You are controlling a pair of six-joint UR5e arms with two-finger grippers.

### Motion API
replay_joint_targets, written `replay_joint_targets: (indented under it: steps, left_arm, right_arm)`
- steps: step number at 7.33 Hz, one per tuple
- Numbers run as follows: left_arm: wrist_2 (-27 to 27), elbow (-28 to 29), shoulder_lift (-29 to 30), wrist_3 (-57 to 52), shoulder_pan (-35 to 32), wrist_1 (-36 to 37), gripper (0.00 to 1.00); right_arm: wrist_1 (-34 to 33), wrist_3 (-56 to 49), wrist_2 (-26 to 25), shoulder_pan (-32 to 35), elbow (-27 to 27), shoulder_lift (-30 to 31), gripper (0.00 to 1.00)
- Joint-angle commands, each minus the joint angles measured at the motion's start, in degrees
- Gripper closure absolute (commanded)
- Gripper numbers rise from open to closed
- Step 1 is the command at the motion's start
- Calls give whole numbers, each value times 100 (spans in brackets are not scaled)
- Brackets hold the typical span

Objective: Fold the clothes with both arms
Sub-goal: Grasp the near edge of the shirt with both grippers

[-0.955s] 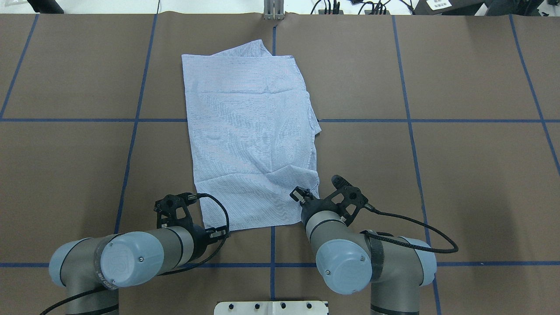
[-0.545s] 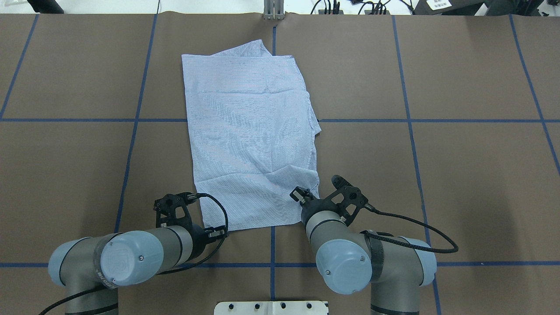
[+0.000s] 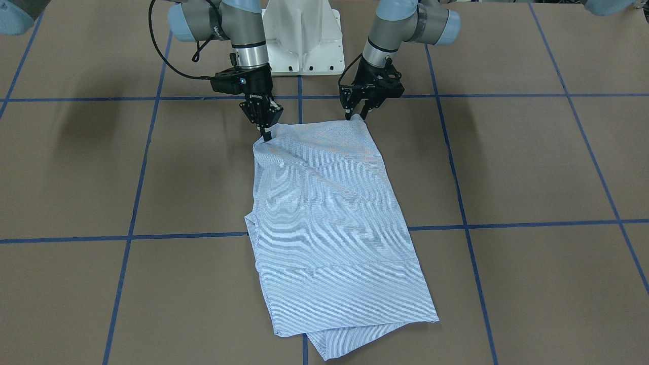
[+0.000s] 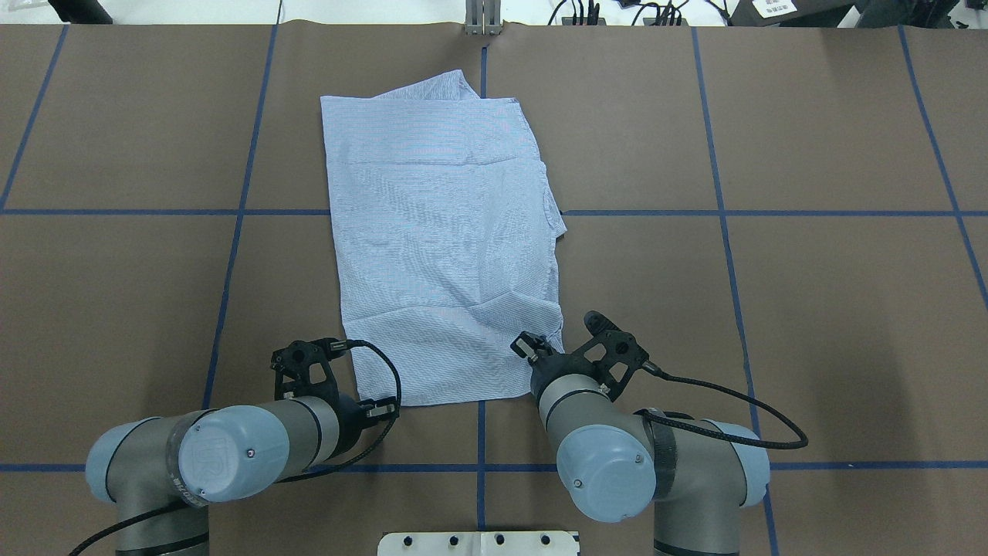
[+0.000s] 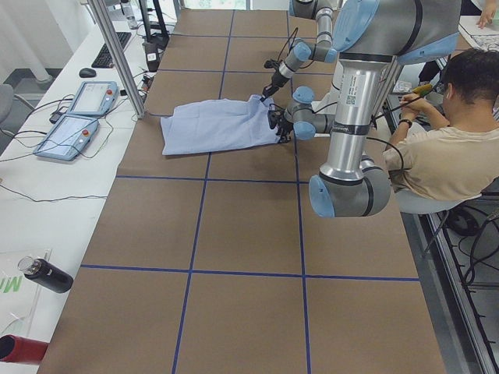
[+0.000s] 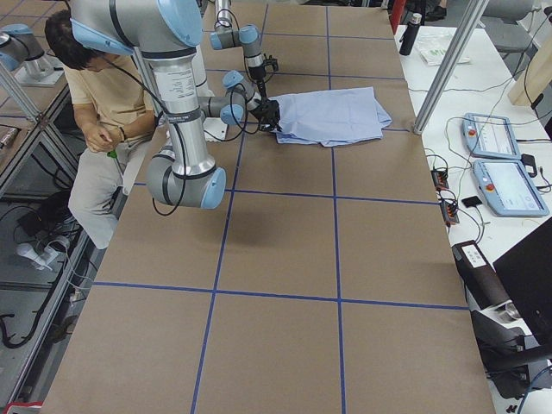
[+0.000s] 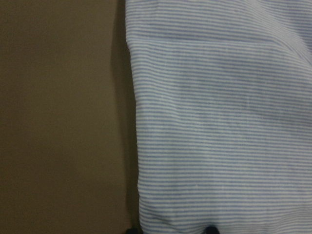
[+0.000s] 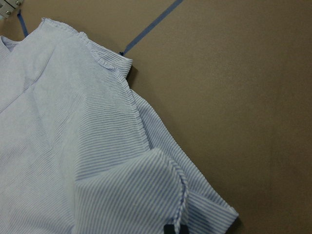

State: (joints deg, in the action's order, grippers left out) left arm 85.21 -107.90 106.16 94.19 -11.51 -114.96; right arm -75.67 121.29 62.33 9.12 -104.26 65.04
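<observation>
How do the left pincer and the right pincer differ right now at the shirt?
The right pincer looks shut on its corner of the shirt, puckering the cloth. The left pincer has its fingers apart, astride the other corner. The right pincer sits farther out from the white base than the left pincer. Both are at the shirt's end nearest the robot.
</observation>
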Motion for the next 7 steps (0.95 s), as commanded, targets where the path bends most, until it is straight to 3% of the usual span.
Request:
replay_joint_targets:
  steps: [1, 5, 6, 7]
  left_arm:
    - [-5, -20, 1, -6, -1, 0, 100]
    - [-13, -73, 18, 2, -18, -9, 100]
    - [-22, -73, 19, 11, -9, -9, 100]
    - [-31, -73, 19, 11, -9, -9, 100]
  right_arm:
    - [0, 0, -1, -7, -7, 0, 100]
    - [0, 61, -1, -147, 72, 61, 99]
    - [-9, 53, -10, -182, 72, 70, 73]
    - [-78, -34, 7, -183, 72, 70, 39]
